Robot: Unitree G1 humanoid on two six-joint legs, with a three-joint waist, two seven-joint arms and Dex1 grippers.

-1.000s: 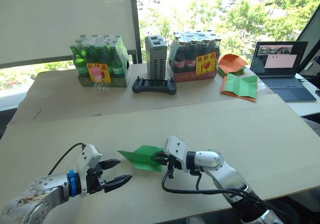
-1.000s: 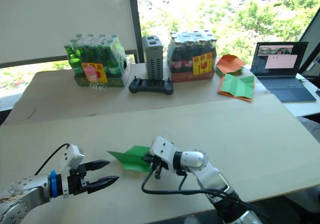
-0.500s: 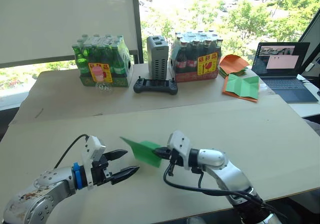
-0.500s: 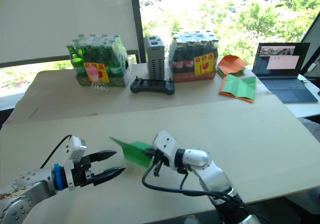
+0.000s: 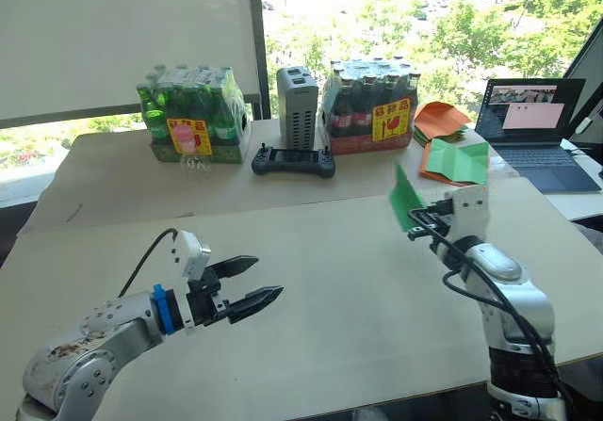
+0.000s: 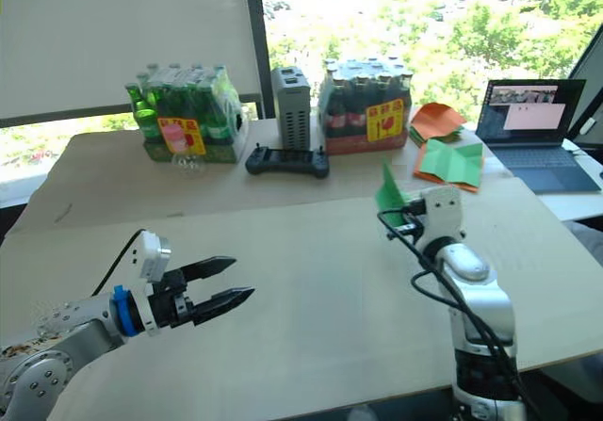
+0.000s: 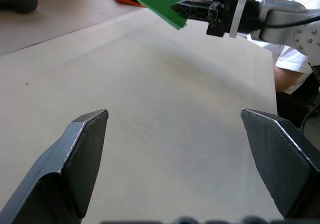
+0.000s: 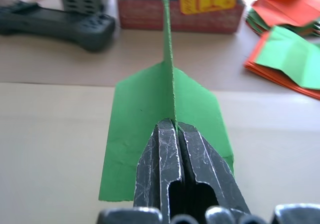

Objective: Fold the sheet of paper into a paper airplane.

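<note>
The sheet of paper is folded into a bright green paper airplane [image 5: 405,198] with two wings and an upright keel. My right gripper [image 5: 421,223] holds it up in the air over the right half of the table. In the right wrist view the fingers [image 8: 161,149] are shut on the keel of the airplane [image 8: 165,103], whose nose points away toward the bottle packs. My left gripper [image 5: 267,280] hovers open and empty over the near left of the table [image 5: 339,280]. The left wrist view shows the airplane [image 7: 155,1] far ahead of it.
At the back stand a green bottle pack [image 5: 191,115], a grey box [image 5: 295,108], a black controller [image 5: 292,162] and a red bottle pack [image 5: 367,108]. A green sheet on orange paper [image 5: 454,162], an orange pile [image 5: 438,120] and a laptop [image 5: 532,129] lie back right. A person in white [image 7: 295,33] sits beyond.
My right gripper has lifted the airplane off the middle of the table and swung it up and to the right. The left gripper has edged forward and stays open.
</note>
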